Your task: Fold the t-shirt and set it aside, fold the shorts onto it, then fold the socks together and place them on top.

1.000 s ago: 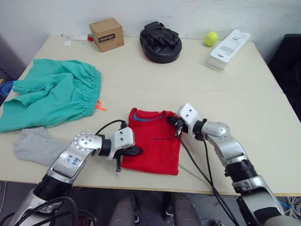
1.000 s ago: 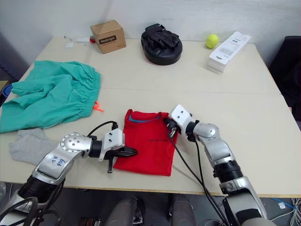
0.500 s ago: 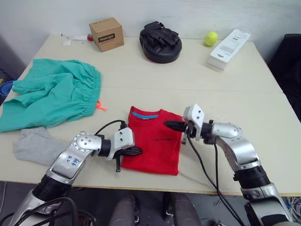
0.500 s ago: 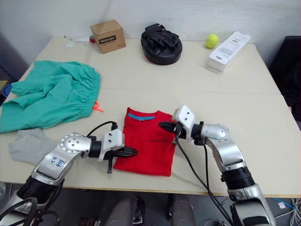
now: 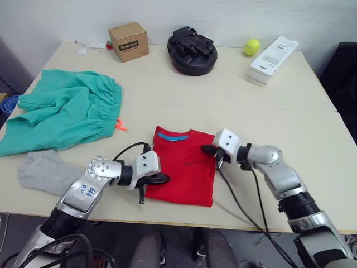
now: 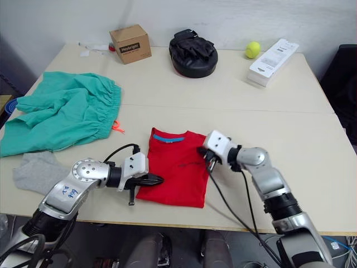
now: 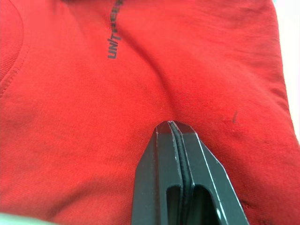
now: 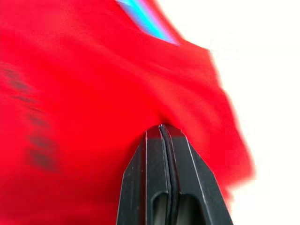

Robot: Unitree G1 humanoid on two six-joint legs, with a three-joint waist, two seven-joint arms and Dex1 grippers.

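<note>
The t-shirt (image 5: 186, 171) lies folded into a narrow rectangle at the lower centre of the frame, near the front edge of the tabletop (image 5: 223, 100), collar band toward the far side. The left gripper (image 5: 165, 179) lies at the shirt's left edge, tips on the fabric; the left wrist view shows its jaws pressed together with the tips against the red cloth (image 7: 140, 84), below the dark printed lettering. Whether any fabric is caught between them cannot be told. The right gripper (image 5: 207, 150) sits at the shirt's upper right edge; the right wrist view shows its jaws also pressed together, tips meeting the red fabric (image 8: 84, 84), and again a pinch cannot be confirmed.

The shorts (image 5: 64, 114) lie spread and rumpled at the left of the frame, well apart from the shirt, orange drawstring at their right edge. The socks (image 5: 43, 171) lie at the lower left, just below the shorts.

Along the far edge, at the top of the frame: a cardboard box (image 5: 128, 41), a black padded mitt (image 5: 192, 48), a yellow-green ball (image 5: 251, 47) and a white box (image 5: 273, 51).
</note>
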